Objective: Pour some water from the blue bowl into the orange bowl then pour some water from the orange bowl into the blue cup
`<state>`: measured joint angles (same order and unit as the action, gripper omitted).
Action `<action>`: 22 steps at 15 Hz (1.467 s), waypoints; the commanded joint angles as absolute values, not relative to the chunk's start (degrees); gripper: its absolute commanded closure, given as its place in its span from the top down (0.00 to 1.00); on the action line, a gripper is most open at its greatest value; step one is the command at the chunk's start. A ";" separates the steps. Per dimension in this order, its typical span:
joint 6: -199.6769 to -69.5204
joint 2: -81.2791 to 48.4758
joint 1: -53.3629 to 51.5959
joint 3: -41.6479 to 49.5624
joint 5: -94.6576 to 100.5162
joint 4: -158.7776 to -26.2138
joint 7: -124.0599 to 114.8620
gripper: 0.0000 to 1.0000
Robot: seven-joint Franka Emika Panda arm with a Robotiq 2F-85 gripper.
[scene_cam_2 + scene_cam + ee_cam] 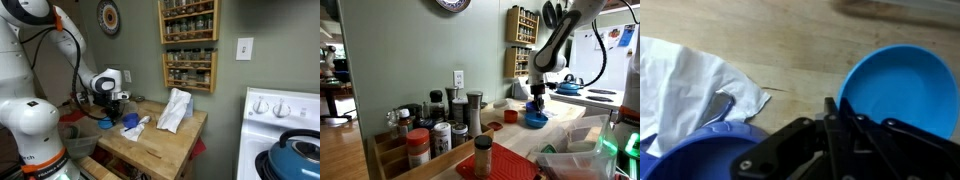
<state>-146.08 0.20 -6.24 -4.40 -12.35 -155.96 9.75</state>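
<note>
— Where do the exterior views stand?
— Low behind spice jars, facing the arm; and across the tabletop
— The wrist view?
— Close, looking down past the jaws; all share that tabletop

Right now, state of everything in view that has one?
blue bowl: upright on the counter, contents unclear.
tool: low at the blue bowl's rim, whether shut on it unclear.
orange bowl: upright on the counter, apart from the tool.
white cloth: crumpled, lying beside the blue bowl.
</note>
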 commanded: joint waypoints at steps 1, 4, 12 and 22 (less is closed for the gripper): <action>-147.41 0.49 -5.81 -4.54 -14.90 -156.78 12.77 0.00; -146.26 1.06 -5.66 -4.39 -14.20 -156.65 12.97 0.01; -135.53 5.43 -5.15 -3.60 -11.98 -154.34 11.20 0.01; -124.59 7.16 -4.50 -3.38 -11.85 -149.24 4.14 0.01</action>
<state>-127.57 5.80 -4.80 -3.24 -13.05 -150.66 8.33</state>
